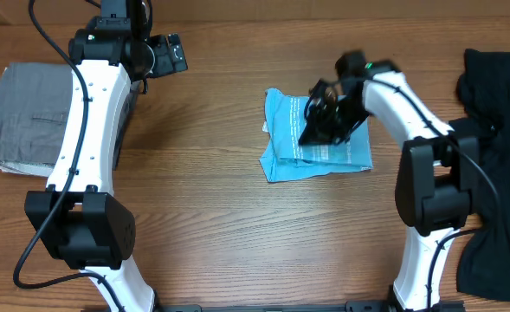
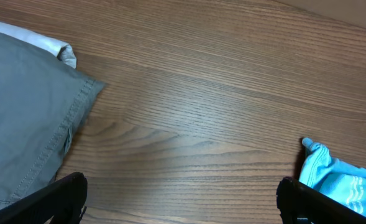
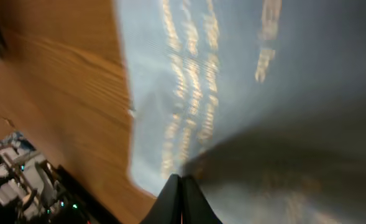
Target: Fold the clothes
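- At the near edge of the table [image 1: 229,260], both arm bases stand. The left arm stretches straight away along the left side, and the right arm bends inward toward the middle.
- Mid-table lies the T-shirt [image 1: 282,149], folded into a small light blue packet with its white lettering up.
- The right gripper [image 1: 317,126] leans down over the packet's middle. In the blurred wrist view its fingers [image 3: 181,198] are pressed together with their tips at the cloth. Whether any fold is caught between them cannot be told.
- Beside the left arm lies a grey folded garment [image 1: 25,117] with a white layer [image 2: 49,42] under it. A heap of dark clothes [image 1: 501,113] lies at the right edge.
- Farthest off, the left gripper [image 1: 170,54] hovers over bare wood with its fingers [image 2: 61,198] spread wide, holding nothing.
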Controlling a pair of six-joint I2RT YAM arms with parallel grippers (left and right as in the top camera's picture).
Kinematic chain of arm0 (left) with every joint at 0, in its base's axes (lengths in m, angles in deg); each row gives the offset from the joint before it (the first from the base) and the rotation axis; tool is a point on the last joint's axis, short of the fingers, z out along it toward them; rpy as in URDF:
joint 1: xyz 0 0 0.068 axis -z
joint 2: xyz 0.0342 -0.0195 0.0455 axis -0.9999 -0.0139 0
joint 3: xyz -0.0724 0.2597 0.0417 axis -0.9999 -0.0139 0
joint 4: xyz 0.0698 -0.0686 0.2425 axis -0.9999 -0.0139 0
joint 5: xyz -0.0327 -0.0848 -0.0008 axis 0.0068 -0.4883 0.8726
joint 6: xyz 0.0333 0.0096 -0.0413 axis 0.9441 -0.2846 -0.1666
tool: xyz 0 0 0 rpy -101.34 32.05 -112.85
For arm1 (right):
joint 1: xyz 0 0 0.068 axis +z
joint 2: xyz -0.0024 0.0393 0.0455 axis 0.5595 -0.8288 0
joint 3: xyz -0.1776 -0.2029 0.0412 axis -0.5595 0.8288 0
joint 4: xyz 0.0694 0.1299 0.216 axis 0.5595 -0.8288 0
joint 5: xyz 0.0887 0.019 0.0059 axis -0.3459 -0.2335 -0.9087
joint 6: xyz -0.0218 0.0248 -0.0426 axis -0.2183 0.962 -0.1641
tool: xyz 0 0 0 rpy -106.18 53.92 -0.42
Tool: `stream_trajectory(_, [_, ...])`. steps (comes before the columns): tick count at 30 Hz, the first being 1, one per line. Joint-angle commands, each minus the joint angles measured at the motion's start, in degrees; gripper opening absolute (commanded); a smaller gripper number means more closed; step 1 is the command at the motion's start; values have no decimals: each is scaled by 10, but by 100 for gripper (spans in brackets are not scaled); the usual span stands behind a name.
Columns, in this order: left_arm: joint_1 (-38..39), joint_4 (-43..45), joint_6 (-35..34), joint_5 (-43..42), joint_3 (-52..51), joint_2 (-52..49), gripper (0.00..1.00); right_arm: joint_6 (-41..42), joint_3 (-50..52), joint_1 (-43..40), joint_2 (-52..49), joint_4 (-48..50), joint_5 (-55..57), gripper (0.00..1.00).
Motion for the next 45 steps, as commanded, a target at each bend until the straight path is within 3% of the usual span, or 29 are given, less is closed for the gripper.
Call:
stream_trajectory(1, [1, 0, -5, 3, 2, -6, 100, 3, 67, 7, 17, 51, -15, 4])
stream_trajectory(5, [1, 0, -5, 3, 2, -6, 100, 33, 139, 10, 17, 144, -10, 4])
stream_trajectory(8, [1, 0, -5, 3, 2, -6, 100, 55, 154, 10, 17, 161, -15, 4])
stream_trajectory(17, [1, 0, -5, 3, 2, -6, 100, 33, 15, -10, 55, 102, -77, 4])
stream_trajectory(29, [1, 0, -5, 3, 2, -6, 100, 106, -10, -5, 24, 254, 37, 4])
stream_trajectory(36, [1, 0, -5, 3, 2, -6, 100, 106, -10, 7, -24, 309, 43, 17])
stream_trajectory(45, [1, 0, -5, 3, 2, -6, 100, 99, -19, 10, -42, 329, 41, 22])
